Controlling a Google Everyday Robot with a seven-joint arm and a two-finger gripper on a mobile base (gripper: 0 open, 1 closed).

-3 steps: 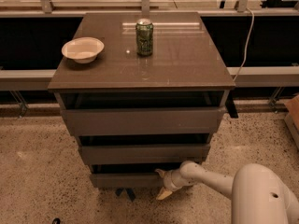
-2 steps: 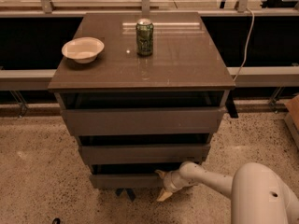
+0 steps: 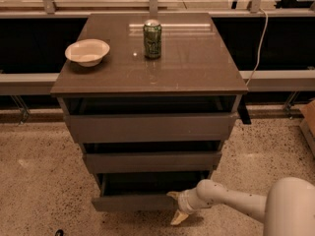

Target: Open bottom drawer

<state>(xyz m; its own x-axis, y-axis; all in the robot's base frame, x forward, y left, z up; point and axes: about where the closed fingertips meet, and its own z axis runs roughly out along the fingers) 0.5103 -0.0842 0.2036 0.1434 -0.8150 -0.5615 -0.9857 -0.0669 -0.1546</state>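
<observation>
The grey-brown cabinet has three handleless drawers. The bottom drawer [image 3: 133, 202] is the narrowest front, lowest down, and stands pulled out a little, with a dark gap showing above its front. My gripper [image 3: 175, 206] is low at the right end of that drawer front, on a white arm that comes in from the lower right. One pale finger [image 3: 173, 196] lies at the drawer front's top edge and the other finger [image 3: 178, 217] points down toward the floor below it. The jaws stand apart around the front's right end.
A green can [image 3: 152, 39] and a white bowl [image 3: 87, 52] stand on the cabinet top [image 3: 197, 58]. The top drawer [image 3: 147, 127] and middle drawer [image 3: 152, 161] also stand slightly out. Speckled floor surrounds the cabinet. A box edge [image 3: 309, 122] is at the right.
The bottom drawer front has come a little further out toward the camera, with the gripper still at its right end.
</observation>
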